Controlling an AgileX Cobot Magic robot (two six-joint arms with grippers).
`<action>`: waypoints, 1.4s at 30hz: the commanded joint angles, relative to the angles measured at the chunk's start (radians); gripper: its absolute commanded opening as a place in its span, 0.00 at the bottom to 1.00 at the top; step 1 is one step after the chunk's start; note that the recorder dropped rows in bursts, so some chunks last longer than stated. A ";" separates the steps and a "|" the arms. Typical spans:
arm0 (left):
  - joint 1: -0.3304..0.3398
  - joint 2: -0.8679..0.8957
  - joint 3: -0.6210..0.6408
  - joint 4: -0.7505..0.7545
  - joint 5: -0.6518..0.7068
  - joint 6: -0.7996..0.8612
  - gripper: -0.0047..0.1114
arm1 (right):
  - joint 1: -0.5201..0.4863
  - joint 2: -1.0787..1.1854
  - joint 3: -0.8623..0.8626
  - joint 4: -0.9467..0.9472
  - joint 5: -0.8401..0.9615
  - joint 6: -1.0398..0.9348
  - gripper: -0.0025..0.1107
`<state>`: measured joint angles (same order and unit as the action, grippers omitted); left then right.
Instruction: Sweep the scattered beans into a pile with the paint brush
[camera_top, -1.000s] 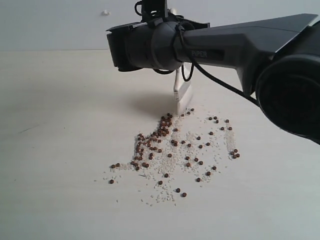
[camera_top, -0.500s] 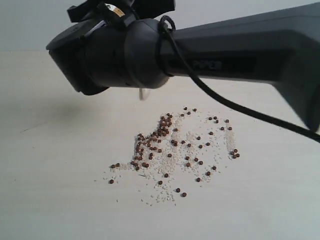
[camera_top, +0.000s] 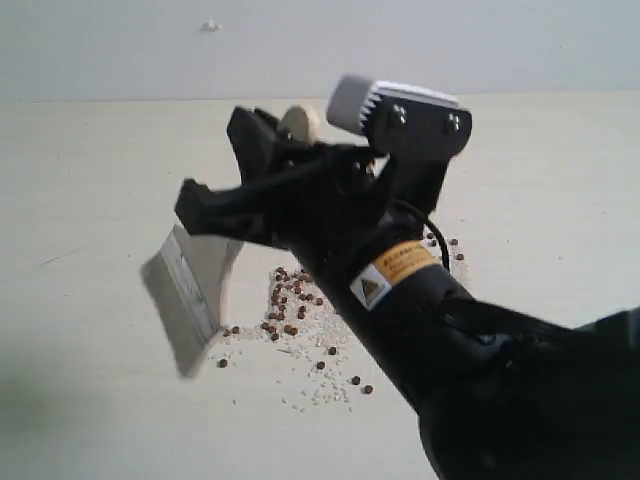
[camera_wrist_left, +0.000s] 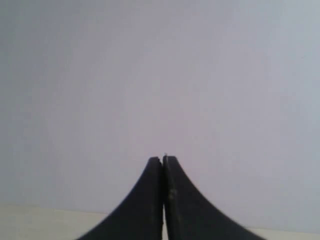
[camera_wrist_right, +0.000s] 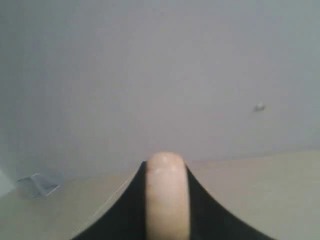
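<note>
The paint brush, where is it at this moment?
In the exterior view, the paint brush hangs left of centre in the right gripper, its blurred head at the left edge of the beans.

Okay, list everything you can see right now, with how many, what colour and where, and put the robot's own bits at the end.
beans: dozens, dark reddish-brown, scattered mid-table, some hidden behind the arm
white grains: many, white, mixed among the beans
paint brush: one, pale bristles, silver band, cream handle; head blurred, left of the beans
table: one, pale cream, under everything
wall: one, light grey, behind the table
speck: one, white, on the wall
left gripper: one, black, jaws shut on nothing, facing the wall
right gripper: one, black, jaws shut on the brush handle
</note>
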<state>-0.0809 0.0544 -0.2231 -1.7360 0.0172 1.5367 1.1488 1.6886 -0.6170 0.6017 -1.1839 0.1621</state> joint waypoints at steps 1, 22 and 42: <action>0.002 -0.001 0.004 -0.008 0.002 0.003 0.04 | 0.003 0.065 0.081 -0.104 -0.037 0.282 0.02; 0.002 -0.001 0.004 -0.008 0.002 0.003 0.04 | 0.000 0.237 -0.045 0.250 0.088 -0.217 0.02; 0.002 -0.001 0.004 -0.008 0.002 0.003 0.04 | -0.067 0.135 -0.045 0.395 0.099 -0.546 0.02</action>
<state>-0.0809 0.0544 -0.2231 -1.7360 0.0172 1.5367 1.0866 1.8507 -0.6670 1.0103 -1.1241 -0.3756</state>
